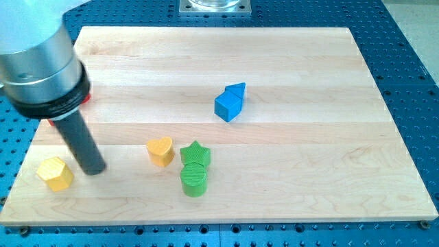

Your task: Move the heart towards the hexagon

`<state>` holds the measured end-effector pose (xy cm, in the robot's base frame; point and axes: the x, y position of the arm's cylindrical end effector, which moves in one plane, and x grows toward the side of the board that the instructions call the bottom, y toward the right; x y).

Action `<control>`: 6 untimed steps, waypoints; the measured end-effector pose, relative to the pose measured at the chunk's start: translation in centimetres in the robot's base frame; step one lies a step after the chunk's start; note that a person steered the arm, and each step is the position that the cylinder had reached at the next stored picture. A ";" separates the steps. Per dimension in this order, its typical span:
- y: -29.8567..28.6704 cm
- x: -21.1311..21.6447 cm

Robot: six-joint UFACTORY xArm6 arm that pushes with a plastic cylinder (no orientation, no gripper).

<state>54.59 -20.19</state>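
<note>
Yellow heart [160,151] near table's bottom edge, left of middle. Yellow hexagon [55,173] by bottom-left corner. My tip [93,169] between them — touching neither. No claw, just rod. Heart looks light, hard, slidey — push its right side.

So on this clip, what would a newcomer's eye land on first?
The big grey arm with its dark rod fills the view's left; my tip rests between the yellow hexagon and the yellow heart. Next come the green star touching a green cylinder, and two blue blocks near the middle.
</note>
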 end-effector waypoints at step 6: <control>3.2 -1.1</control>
